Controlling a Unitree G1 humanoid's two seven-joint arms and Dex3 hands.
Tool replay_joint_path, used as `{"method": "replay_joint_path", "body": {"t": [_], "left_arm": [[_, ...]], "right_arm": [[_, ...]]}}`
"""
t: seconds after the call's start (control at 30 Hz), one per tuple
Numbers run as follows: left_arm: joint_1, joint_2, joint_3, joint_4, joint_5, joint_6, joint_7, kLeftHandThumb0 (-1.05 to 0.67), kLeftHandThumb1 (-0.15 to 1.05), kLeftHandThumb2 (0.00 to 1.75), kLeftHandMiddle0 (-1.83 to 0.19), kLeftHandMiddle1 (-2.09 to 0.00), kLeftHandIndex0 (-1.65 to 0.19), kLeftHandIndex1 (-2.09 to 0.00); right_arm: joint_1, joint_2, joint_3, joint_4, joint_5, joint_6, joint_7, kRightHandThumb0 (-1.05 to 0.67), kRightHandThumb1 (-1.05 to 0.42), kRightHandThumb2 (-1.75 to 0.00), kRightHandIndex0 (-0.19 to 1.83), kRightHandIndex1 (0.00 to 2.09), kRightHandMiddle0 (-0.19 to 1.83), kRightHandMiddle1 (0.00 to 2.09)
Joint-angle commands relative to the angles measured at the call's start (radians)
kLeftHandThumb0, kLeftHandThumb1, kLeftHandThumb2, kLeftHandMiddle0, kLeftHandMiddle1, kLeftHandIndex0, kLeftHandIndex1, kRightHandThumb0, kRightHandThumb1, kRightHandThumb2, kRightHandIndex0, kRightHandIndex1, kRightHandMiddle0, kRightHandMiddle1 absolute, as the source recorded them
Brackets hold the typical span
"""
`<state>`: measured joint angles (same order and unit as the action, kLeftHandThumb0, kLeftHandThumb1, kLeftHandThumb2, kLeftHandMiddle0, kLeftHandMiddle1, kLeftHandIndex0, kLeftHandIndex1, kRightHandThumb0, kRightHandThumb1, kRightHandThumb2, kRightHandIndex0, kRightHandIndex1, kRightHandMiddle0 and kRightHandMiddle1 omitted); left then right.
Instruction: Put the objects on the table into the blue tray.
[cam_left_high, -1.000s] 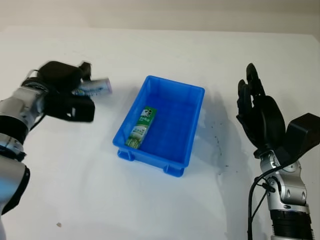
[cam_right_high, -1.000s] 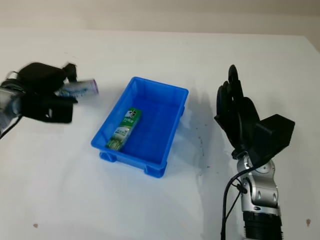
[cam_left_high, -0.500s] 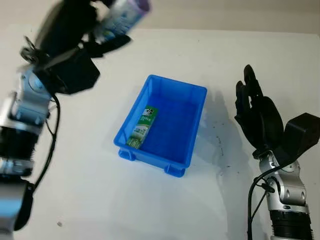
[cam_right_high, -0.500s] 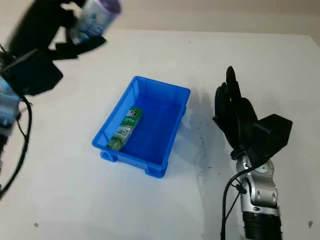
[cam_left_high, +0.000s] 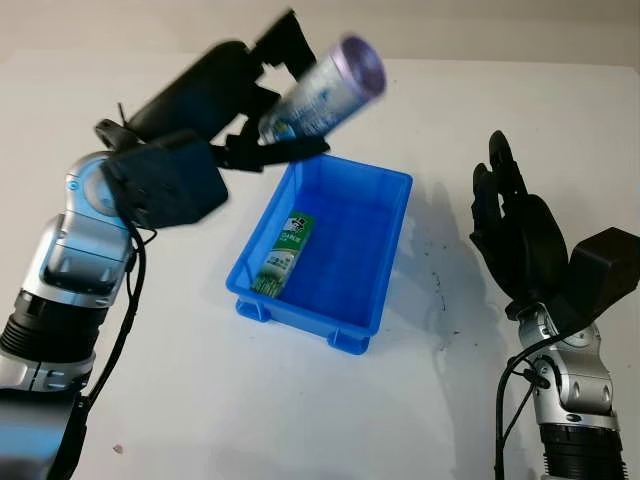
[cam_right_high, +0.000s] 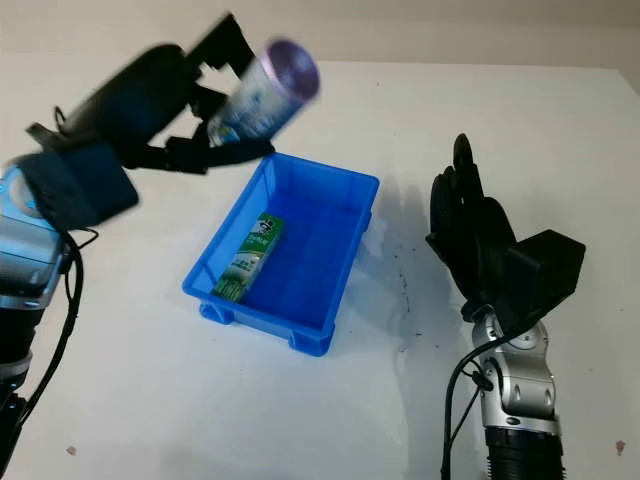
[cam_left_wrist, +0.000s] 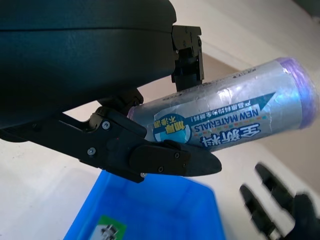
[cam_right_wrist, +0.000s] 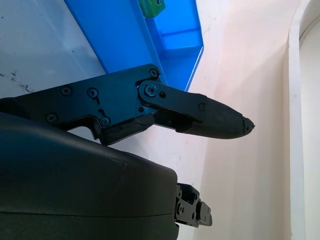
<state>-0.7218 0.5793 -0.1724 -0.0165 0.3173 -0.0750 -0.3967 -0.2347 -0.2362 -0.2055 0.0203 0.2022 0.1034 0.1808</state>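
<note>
Tray (cam_left_high: 385, 300) holds a green carton (cam_left_high: 284, 253); left hand (cam_left_high: 235, 110) grips a roll (cam_left_high: 320, 92) above, right hand (cam_left_high: 515, 230) released.

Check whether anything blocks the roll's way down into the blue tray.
Nothing visible does. The left hand holds the roll in the air above the blue tray's far left corner; the green carton lies along the tray's left wall, leaving the rest bare.

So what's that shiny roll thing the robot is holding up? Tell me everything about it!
The roll is a silvery cylinder in crinkly plastic wrap with a purple end and a blue-green label printed "NEW MATERIALS". The left hand grips it in the air, tilted, purple end up, above the far left corner of the blue tray. Only the hand's fingers touch it.
</note>
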Motion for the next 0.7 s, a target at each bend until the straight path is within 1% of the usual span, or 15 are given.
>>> {"method": "replay_joint_path", "body": {"t": [0.0,0.03,0.1,0.13,0.17,0.2,0.23,0.27,0.3,0.37,0.43,0.47,0.5,0.57,0.67], "left_arm": [[0.024,-0.014,-0.014,0.02,0.012,-0.033,0.009,-0.44,1.05,0.43,-0.69,-2.09,-0.2,-2.09],[0.035,-0.024,-0.019,0.025,0.016,-0.036,0.01,-0.45,1.05,0.43,-0.49,-2.06,-0.12,-1.97],[0.055,-0.041,-0.034,0.021,0.033,-0.03,0.005,-0.46,1.05,0.44,-0.3,-2.02,-0.02,-1.79],[0.061,-0.046,-0.037,0.019,0.038,-0.028,0.003,-0.47,1.05,0.44,-0.22,-1.95,0.04,-1.65],[0.068,-0.051,-0.044,0.015,0.041,-0.025,-0.006,-0.47,1.05,0.45,-0.17,-1.82,0.08,-1.53],[0.074,-0.054,-0.046,0.011,0.043,-0.023,-0.013,-0.48,1.05,0.46,-0.17,-1.52,0.12,-1.36],[0.078,-0.056,-0.051,0.002,0.044,-0.009,-0.028,-0.49,1.05,0.46,-0.17,-1.36,0.14,-1.26],[0.08,-0.058,-0.056,-0.006,0.047,0.006,-0.042,-0.51,1.05,0.47,-0.11,-0.95,0.16,-0.97],[0.081,-0.059,-0.059,-0.012,0.05,0.019,-0.055,-0.52,1.05,0.49,-0.13,-0.66,0.15,-0.77],[0.082,-0.062,-0.061,-0.022,0.054,0.043,-0.076,-0.58,1.05,0.55,-0.14,-0.24,0.15,-0.44],[0.083,-0.065,-0.062,-0.03,0.059,0.067,-0.092,-0.64,1.05,0.61,-0.12,-0.12,0.18,-0.28],[0.083,-0.066,-0.061,-0.034,0.06,0.076,-0.097,-0.67,1.05,0.65,-0.06,-0.07,0.19,-0.18],[0.084,-0.067,-0.06,-0.038,0.061,0.082,-0.101,-0.69,1.05,0.66,-0.02,-0.04,0.19,-0.14],[0.085,-0.067,-0.054,-0.043,0.059,0.088,-0.105,-0.71,1.05,0.69,0.08,-0.01,0.19,-0.06],[0.083,-0.065,-0.05,-0.046,0.055,0.093,-0.111,-0.71,1.05,0.69,0.13,-0.01,0.19,-0.02]], "right_arm": [[0.018,0.006,0.004,-0.019,-0.01,-0.017,-0.007,-0.68,-1.05,-0.66,-0.19,0.0,-0.19,0.0],[0.02,0.006,0.005,-0.018,-0.014,-0.022,-0.007,-0.68,-1.05,-0.65,-0.19,0.0,-0.19,0.0],[0.024,0.006,0.007,-0.018,-0.019,-0.028,-0.006,-0.68,-1.05,-0.65,-0.19,0.0,-0.19,0.0],[0.025,0.006,0.007,-0.019,-0.02,-0.03,-0.008,-0.68,-1.05,-0.64,-0.19,0.0,-0.19,0.0],[0.027,0.009,0.006,-0.02,-0.016,-0.03,-0.007,-0.68,-1.05,-0.63,-0.19,0.0,-0.19,0.0],[0.028,0.011,0.005,-0.022,-0.013,-0.03,-0.007,-0.68,-1.05,-0.63,-0.19,0.0,-0.19,0.0],[0.028,0.012,0.005,-0.021,-0.012,-0.03,-0.006,-0.68,-1.05,-0.62,-0.19,0.0,-0.19,0.0],[0.029,0.011,0.005,-0.019,-0.012,-0.034,-0.005,-0.69,-1.05,-0.62,-0.19,0.0,-0.19,0.0],[0.03,0.011,0.005,-0.016,-0.016,-0.038,-0.007,-0.69,-1.05,-0.61,-0.19,0.0,-0.19,0.0],[0.031,0.015,0.005,-0.018,-0.017,-0.033,-0.014,-0.7,-1.05,-0.6,-0.19,0.0,-0.19,0.0],[0.033,0.017,0.005,-0.023,-0.015,-0.027,-0.019,-0.71,-1.05,-0.59,-0.19,0.0,-0.19,0.0],[0.033,0.018,0.005,-0.023,-0.014,-0.028,-0.02,-0.7,-1.05,-0.58,-0.19,0.0,-0.19,0.0],[0.034,0.017,0.006,-0.022,-0.017,-0.029,-0.021,-0.7,-1.05,-0.58,-0.19,0.0,-0.19,0.0],[0.036,0.015,0.008,-0.022,-0.022,-0.029,-0.022,-0.71,-1.05,-0.59,-0.19,0.0,-0.19,0.0],[0.036,0.019,0.007,-0.021,-0.024,-0.029,-0.028,-0.71,-1.05,-0.59,-0.19,0.0,-0.19,0.0]]}}
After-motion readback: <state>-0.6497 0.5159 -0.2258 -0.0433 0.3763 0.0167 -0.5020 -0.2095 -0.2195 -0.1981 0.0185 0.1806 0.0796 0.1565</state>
